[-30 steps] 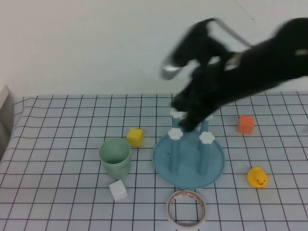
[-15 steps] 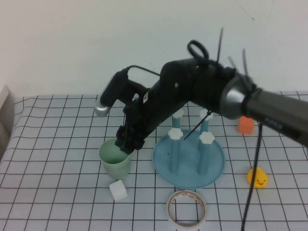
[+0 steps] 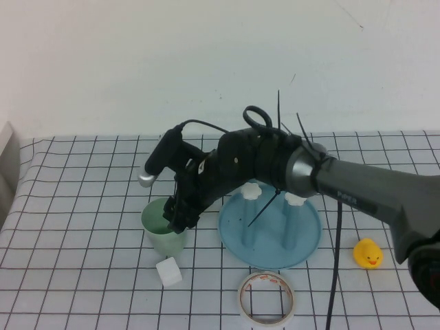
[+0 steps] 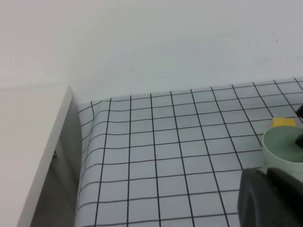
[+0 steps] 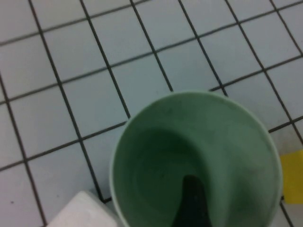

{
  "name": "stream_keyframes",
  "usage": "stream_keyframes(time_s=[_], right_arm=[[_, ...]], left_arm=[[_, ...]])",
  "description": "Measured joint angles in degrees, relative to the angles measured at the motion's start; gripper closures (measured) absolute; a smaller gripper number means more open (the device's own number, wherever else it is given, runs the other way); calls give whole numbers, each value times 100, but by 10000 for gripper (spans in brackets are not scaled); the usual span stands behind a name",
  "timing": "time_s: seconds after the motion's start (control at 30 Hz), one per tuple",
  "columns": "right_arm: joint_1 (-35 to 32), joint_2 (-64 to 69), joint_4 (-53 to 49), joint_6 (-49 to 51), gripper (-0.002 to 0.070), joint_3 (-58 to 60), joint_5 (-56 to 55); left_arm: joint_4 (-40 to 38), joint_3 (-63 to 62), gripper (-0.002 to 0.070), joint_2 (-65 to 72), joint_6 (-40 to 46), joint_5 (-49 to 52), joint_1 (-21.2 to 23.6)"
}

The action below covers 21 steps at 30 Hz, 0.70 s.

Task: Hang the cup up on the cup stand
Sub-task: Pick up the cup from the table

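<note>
Your cup [image 3: 163,229] stands upright, mouth up, left of centre toward the table's front edge, just beside the cup stand [image 3: 269,230]. The right gripper [image 3: 180,214] hangs at its rim with one finger [image 5: 191,201] dipped inside, and it is open. It looks light, thin-walled, smooth plastic, so pinch the rim wall gently; the left gripper [image 4: 272,198] sits parked near the left edge, closed and empty.

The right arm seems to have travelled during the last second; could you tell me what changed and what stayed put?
The right gripper swept from above the cup stand leftwards and down to the cup; one finger now reaches inside its rim. The cup has not been lifted. The left gripper shows only at the edge of its own wrist view. Cup, stand, white cube, tape ring and duck stayed where they were.
</note>
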Motion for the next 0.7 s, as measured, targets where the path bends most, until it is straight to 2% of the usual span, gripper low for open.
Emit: stream_keyframes(time_s=[0.43, 0.53, 0.7], right_arm=[[0, 247, -383, 0, 195, -13, -112], [0, 245, -383, 0, 261, -13, -112], [0, 254, -383, 0, 475, -49, -112]], left_arm=[[0, 0, 676, 0, 0, 127, 0], [0, 0, 676, 0, 0, 136, 0], [0, 0, 676, 0, -14, 148, 0]])
